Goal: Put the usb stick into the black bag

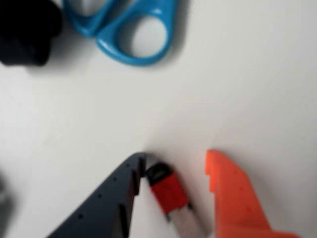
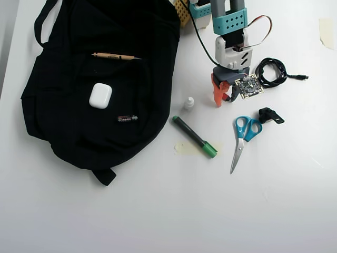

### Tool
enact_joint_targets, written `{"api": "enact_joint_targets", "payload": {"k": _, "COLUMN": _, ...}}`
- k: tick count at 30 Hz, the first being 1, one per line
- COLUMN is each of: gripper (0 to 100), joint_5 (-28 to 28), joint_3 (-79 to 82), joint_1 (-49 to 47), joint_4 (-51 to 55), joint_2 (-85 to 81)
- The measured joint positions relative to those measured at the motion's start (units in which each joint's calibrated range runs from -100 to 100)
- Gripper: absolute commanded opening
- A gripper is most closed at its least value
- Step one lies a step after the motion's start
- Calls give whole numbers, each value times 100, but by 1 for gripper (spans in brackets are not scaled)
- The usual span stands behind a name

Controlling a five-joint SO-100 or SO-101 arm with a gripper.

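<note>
The usb stick (image 1: 169, 192), dark red with a black end and a silver metal end, lies on the white table between my fingers in the wrist view. My gripper (image 1: 177, 157) is open around it. The dark finger (image 1: 119, 198) touches its black end and the orange finger (image 1: 233, 193) stands apart on the right. In the overhead view my gripper (image 2: 223, 99) points down at the table right of the black bag (image 2: 63, 121), and the stick is hidden under it. The bag lies flat at the left.
Blue scissors (image 2: 243, 134) (image 1: 129, 25) and a black clip (image 2: 270, 115) (image 1: 25, 32) lie nearby. A green-capped marker (image 2: 194, 136) and a small white bottle (image 2: 188, 103) lie between gripper and bag. A pencil (image 2: 113, 56), a white case (image 2: 100, 95) and a thin dark stick (image 2: 128, 118) rest on the bag.
</note>
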Motion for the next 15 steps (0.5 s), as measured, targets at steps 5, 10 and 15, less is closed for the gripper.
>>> {"api": "enact_joint_targets", "payload": {"k": 5, "gripper": 16, "joint_5": 381, "joint_3": 128, "joint_1": 15, "joint_4": -324, "joint_2": -8}}
{"api": "enact_joint_targets", "payload": {"k": 10, "gripper": 17, "joint_5": 391, "joint_3": 213, "joint_1": 22, "joint_4": -418, "joint_2": -17}}
{"api": "enact_joint_targets", "payload": {"k": 15, "gripper": 16, "joint_5": 386, "joint_3": 213, "joint_1": 44, "joint_4": -418, "joint_2": -33}}
